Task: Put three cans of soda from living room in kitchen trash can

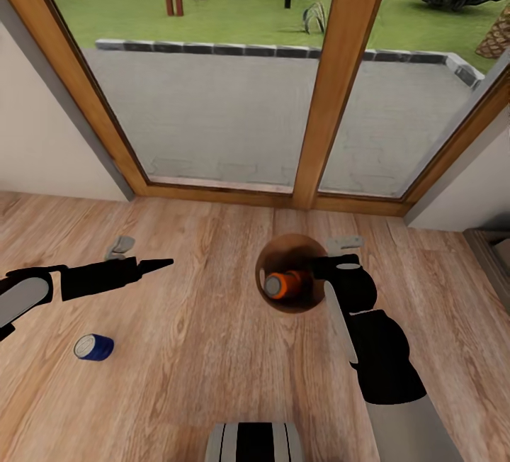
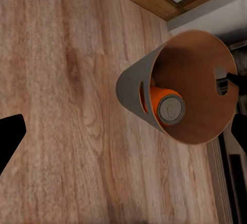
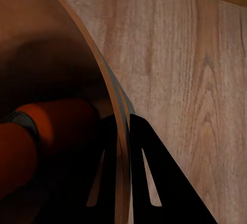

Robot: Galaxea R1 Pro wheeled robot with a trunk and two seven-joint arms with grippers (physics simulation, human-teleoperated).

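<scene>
Between the right gripper's (image 3: 119,157) closed fingers sits the bin's (image 1: 263,263) thin rim, orange can (image 1: 283,283) inside, while the blue can (image 1: 93,347) lies just below the empty, open left gripper (image 1: 159,263); light, rigid, slippery, probably best grasped mid-body.

The floor (image 1: 212,348) is warm wood plank with visible grain and a soft satin look, and the door frame (image 1: 340,72) is smooth honey-coloured wood around clear glass. The tash can (image 2: 135,92) is matt grey outside and smooth tan wood-toned inside, holding an orange can (image 2: 163,102) with a dull silvery metal top. Both grippers look like matt black plastic, the right gripper (image 3: 123,183) pinching the bin's thin rim.
</scene>
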